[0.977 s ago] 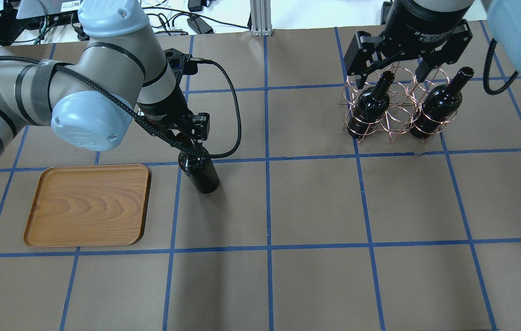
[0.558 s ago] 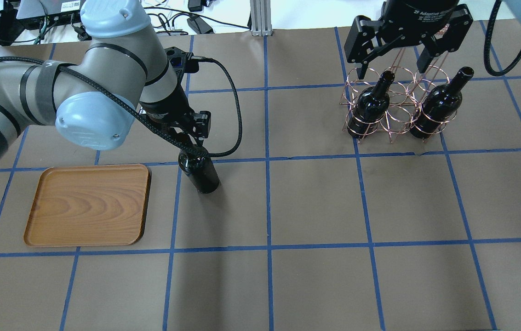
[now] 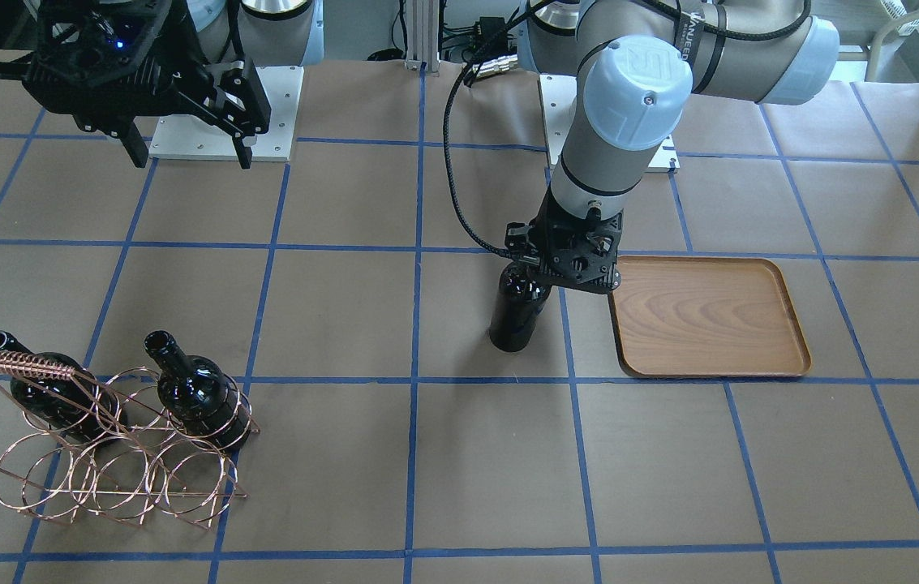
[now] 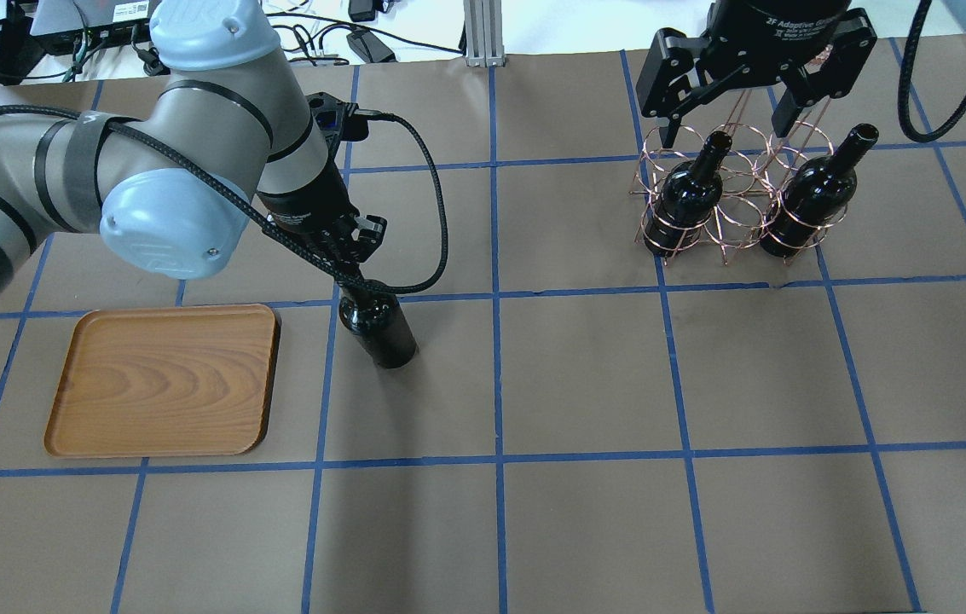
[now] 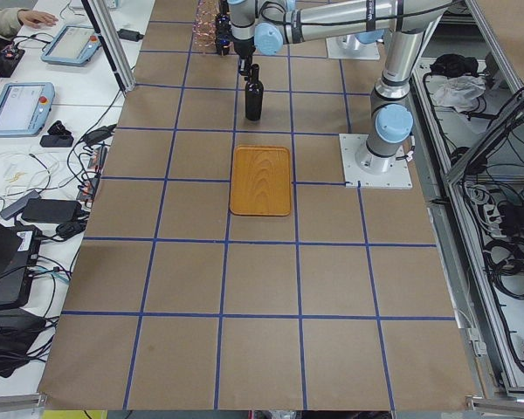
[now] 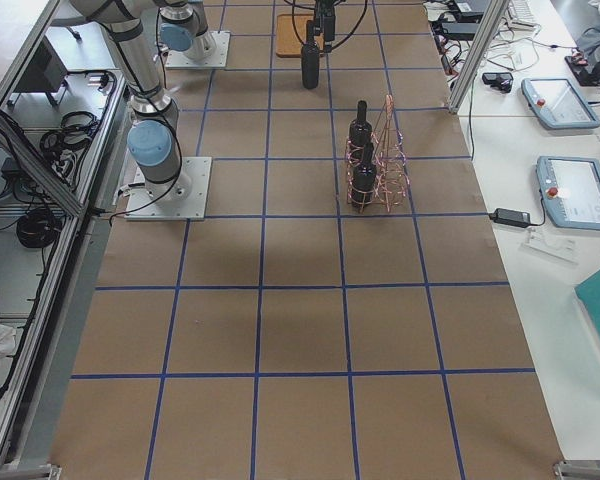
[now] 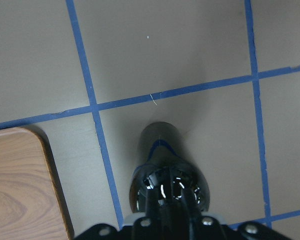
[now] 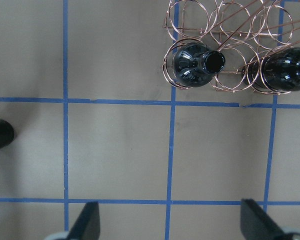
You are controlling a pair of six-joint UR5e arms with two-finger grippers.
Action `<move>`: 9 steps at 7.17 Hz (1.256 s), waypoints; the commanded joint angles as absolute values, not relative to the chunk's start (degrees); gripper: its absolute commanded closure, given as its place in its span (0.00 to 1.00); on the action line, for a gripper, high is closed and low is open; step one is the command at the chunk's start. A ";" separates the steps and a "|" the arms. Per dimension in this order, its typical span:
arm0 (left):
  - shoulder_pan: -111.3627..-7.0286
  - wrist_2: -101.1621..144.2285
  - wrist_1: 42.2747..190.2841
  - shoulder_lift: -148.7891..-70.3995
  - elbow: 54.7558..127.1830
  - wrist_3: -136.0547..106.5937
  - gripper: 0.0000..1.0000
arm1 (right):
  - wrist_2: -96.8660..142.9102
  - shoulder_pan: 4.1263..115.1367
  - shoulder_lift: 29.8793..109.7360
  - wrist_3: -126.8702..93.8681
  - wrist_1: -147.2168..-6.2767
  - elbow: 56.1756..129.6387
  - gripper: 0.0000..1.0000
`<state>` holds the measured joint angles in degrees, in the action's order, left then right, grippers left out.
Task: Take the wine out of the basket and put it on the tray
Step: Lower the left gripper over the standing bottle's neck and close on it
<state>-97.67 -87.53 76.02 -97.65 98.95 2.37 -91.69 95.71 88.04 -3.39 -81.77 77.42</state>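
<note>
Item: wine bottle at the tray's edge, held by the neck.

One glossy black wine bottle [image 4: 382,331], unlabelled, is held upright by the left gripper [image 4: 352,266], whose fingers are pinched on its neck. It is placed just beside the wooden tray [image 4: 163,379], on the side towards the basket, between the blue tape lines of the brown-papered table [image 4: 585,384]. Whether its base touches the table cannot be told. The copper wire basket [image 3: 118,466] is stood well apart at the other end, with two more bottles [image 4: 687,192] [image 4: 811,200] kept upright in its end hoops, no labels seen. The right gripper [image 4: 725,128] is hung above the table beside the basket with its fingers spread wide, nothing between them. "2F Adaptive" is read on its body, the rest being cut off.
</note>
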 commanded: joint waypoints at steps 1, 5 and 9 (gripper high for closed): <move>-97.65 -87.63 76.20 -97.65 98.79 2.37 1.00 | -91.67 95.71 88.07 -3.34 -81.83 77.43 0.00; -97.38 -87.98 76.03 -97.38 98.44 3.24 0.00 | -91.76 95.71 88.07 -3.34 -81.56 77.43 0.00; -98.08 -87.45 80.31 -97.74 98.70 3.08 0.00 | -91.93 95.71 88.07 -3.34 -81.56 77.52 0.00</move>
